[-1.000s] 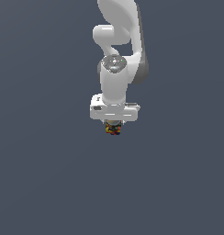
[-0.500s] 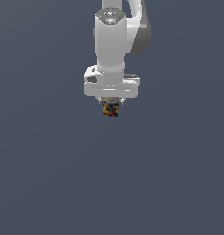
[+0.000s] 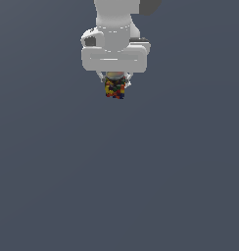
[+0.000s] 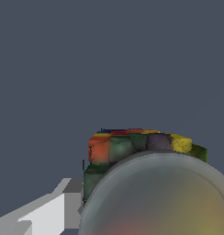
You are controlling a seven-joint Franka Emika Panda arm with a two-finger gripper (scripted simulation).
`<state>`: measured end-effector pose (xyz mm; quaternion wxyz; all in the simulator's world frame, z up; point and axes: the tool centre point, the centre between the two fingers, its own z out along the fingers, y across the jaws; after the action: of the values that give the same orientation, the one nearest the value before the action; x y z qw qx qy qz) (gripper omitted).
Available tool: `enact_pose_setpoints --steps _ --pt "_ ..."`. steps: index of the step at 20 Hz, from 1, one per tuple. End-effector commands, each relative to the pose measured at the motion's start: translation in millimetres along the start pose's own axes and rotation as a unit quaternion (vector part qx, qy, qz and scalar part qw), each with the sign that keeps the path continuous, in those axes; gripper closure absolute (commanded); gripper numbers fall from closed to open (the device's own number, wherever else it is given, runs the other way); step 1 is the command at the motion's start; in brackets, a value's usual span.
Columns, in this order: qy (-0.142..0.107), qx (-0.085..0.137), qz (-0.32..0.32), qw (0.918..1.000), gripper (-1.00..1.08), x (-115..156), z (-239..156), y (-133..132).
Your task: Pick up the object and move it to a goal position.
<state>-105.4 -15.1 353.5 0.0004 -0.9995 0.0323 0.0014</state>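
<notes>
White gripper [image 3: 115, 81] clamped on speckled jar [image 3: 114, 88], fingers [image 3: 100, 78] pressed against both sides. Jar hanging below the gripper body, upper middle of exterior view, over plain grey ground [image 3: 116, 186]. Wrist view: grey round lid [image 4: 159, 197] close up, coloured body [image 4: 132, 142] behind, one finger [image 4: 54, 211] alongside.

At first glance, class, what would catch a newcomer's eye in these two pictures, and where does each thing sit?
The eye goes first to the speckled jar, a spot of red, yellow and dark colour hanging under the white gripper near the top of the exterior view, against plain grey. In the wrist view the jar's grey round lid fills the near corner, with the coloured body showing past its rim and a white finger beside it.
</notes>
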Motion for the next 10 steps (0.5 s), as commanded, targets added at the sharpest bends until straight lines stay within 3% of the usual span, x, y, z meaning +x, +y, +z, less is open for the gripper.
enact_pose_setpoints --steps 1,10 --pt "0.001 0.000 0.000 1.0000 1.08 -9 -24 3" --pt "0.001 0.000 0.000 1.0000 1.08 -27 -77 10"
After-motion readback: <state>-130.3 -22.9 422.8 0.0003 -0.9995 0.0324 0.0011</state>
